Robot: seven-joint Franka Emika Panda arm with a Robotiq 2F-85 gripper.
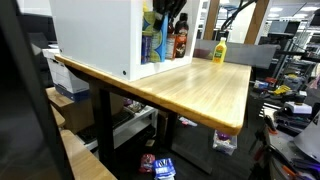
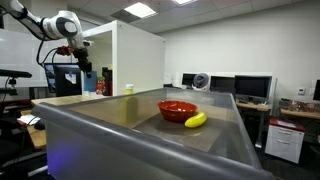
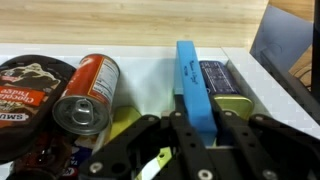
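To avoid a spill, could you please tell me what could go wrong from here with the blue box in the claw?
1. The claw seems to grip the blue box only near one end, so it may pivot or slip.
2. The orange can is close by; a sideways move could knock it.
3. The dark tin sits right beside the box and might get dragged along.

This is a robotics lab set in an open-plan office. A white jointed robot arm [image 2: 45, 24] rises beside the long pale wooden desk [image 1: 195, 85]. Beyond the desk, dark computer monitors [image 2: 250, 88] stand in a row on other workstations. Above it, square ceiling light panels [image 2: 140, 10] shine from a tiled office ceiling. Under it, stacked storage boxes [image 1: 72, 95] and loose coloured packets [image 1: 158, 167] crowd the floor.
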